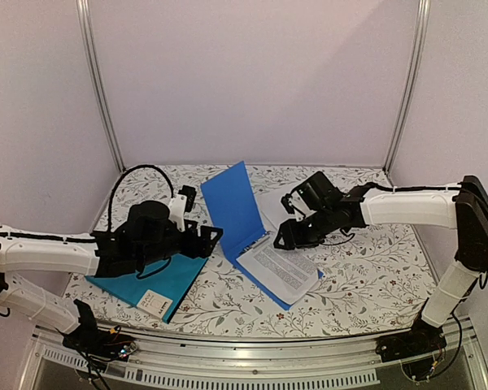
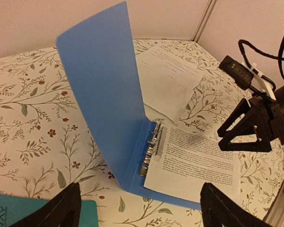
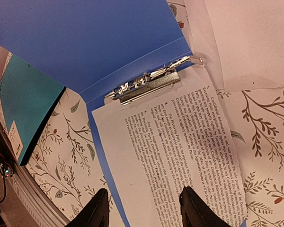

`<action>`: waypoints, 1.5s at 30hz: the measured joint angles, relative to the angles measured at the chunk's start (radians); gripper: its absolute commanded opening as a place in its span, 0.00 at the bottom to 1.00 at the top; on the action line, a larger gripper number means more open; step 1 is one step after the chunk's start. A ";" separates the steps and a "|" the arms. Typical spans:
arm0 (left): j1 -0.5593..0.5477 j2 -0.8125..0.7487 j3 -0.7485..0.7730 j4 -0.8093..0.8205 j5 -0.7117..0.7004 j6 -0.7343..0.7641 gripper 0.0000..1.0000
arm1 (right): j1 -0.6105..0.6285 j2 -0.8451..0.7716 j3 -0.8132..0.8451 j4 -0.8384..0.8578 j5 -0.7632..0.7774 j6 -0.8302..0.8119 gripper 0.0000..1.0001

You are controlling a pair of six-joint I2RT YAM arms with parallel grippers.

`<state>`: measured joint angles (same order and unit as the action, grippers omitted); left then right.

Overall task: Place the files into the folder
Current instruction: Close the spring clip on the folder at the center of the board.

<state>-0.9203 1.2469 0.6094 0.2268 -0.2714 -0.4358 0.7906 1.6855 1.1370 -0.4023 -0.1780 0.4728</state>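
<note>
The teal folder [image 1: 159, 280] lies shut at the left under my left arm, its white label [image 1: 156, 302] at the near corner; it also shows in the right wrist view [image 3: 28, 109]. A plain blue folder [image 1: 234, 207] stands open mid-table. One printed sheet [image 1: 281, 268] lies on its base, its top edge at the metal clip [image 3: 151, 82]. The second white sheet [image 1: 270, 205] lies on the table behind it. My left gripper [image 1: 211, 237] is open and empty, beside the blue cover. My right gripper [image 1: 283, 236] is open and empty, just above the printed sheet [image 3: 180, 156].
The table has a floral cloth [image 1: 366, 276]. White walls and metal posts [image 1: 102, 89] close in the back and sides. A metal rail [image 1: 252, 357] runs along the near edge. A black cable [image 1: 134, 175] loops above my left arm.
</note>
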 measured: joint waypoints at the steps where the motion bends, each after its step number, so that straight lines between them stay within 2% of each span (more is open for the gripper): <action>1: -0.019 -0.001 -0.002 -0.010 0.010 -0.008 0.84 | -0.004 0.011 0.000 0.002 -0.008 -0.003 0.50; 5: -0.075 -0.001 -0.002 -0.025 0.051 -0.026 0.80 | -0.014 0.040 -0.015 0.023 -0.041 -0.006 0.49; 9: -0.083 0.029 0.026 -0.034 0.078 -0.017 0.79 | -0.018 0.054 -0.038 0.050 -0.074 -0.005 0.48; 19: -0.083 0.224 0.224 -0.038 0.097 0.076 0.78 | -0.027 0.105 -0.114 0.122 -0.143 0.006 0.47; 28: -0.050 0.370 0.386 -0.038 0.154 0.111 0.78 | -0.042 0.137 -0.126 0.180 -0.177 0.010 0.46; 37: -0.001 0.457 0.443 -0.031 0.216 0.115 0.77 | -0.048 0.158 -0.133 0.216 -0.196 0.010 0.46; 45: 0.071 0.589 0.537 -0.028 0.318 0.095 0.64 | -0.048 0.162 -0.143 0.250 -0.203 0.010 0.46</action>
<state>-0.8494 1.8355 1.1461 0.1986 0.0467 -0.3408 0.7429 1.8473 0.9936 -0.1524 -0.3813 0.4831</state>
